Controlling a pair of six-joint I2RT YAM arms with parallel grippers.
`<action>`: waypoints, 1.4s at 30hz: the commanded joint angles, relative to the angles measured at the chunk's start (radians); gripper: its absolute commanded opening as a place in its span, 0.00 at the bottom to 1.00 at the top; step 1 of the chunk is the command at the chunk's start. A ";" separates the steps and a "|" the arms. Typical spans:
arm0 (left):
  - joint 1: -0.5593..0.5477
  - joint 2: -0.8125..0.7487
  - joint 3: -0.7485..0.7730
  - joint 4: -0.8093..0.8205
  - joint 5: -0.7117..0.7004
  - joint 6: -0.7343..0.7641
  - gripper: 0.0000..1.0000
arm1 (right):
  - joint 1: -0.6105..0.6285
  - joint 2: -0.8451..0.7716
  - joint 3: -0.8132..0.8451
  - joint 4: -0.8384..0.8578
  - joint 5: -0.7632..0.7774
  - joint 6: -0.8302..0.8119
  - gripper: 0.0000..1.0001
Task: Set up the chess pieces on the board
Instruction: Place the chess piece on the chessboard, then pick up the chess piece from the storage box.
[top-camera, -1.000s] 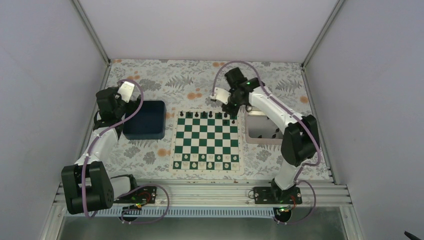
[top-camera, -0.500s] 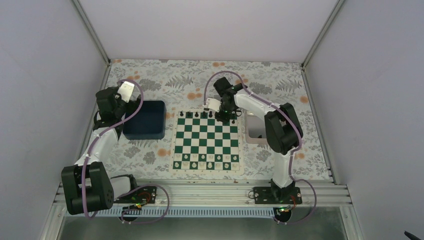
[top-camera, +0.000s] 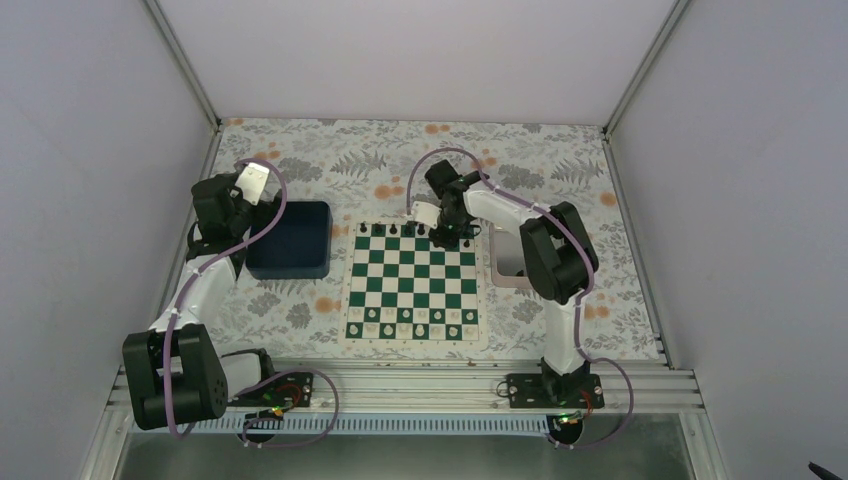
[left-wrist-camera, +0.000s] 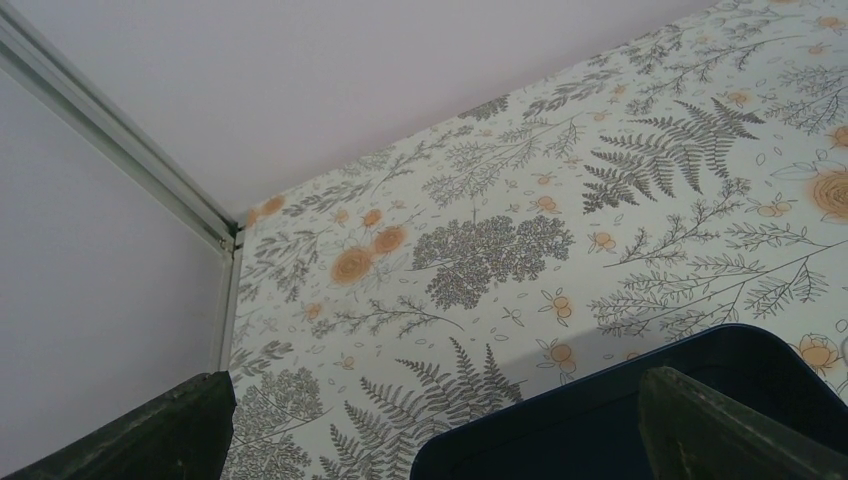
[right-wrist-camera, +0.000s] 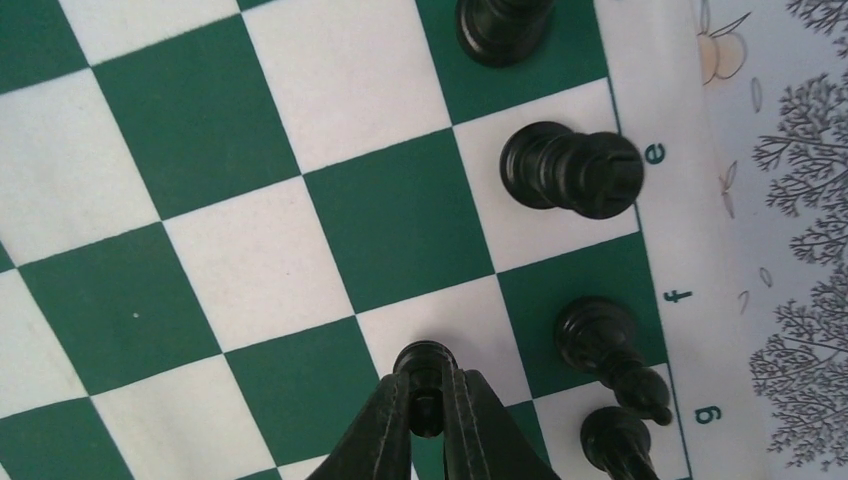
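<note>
Your R gripper is hanging over the board at its far row in the top view. Black pieces are lining that row, w/ white pieces along the board's near edge. L gripper is hovering left of the board by the blue bin. A metal tray is lying just right of the board.

L wrist cam: you're seeing its fingers spread wide w/ nothing between, and the bin below.

R wrist cam: fingers are pinching one black piece over a white square, one in from the board's edge. I can't tell if it's touching down.
</note>
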 joint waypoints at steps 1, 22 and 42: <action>0.005 -0.017 -0.002 0.008 0.024 -0.004 1.00 | 0.009 0.013 -0.014 0.015 0.010 0.012 0.08; 0.007 -0.021 -0.002 0.008 0.025 -0.004 1.00 | 0.009 -0.037 -0.002 -0.003 0.010 0.021 0.21; 0.010 -0.028 0.002 0.005 0.030 -0.004 1.00 | -0.437 -0.507 -0.201 -0.104 0.107 -0.080 0.31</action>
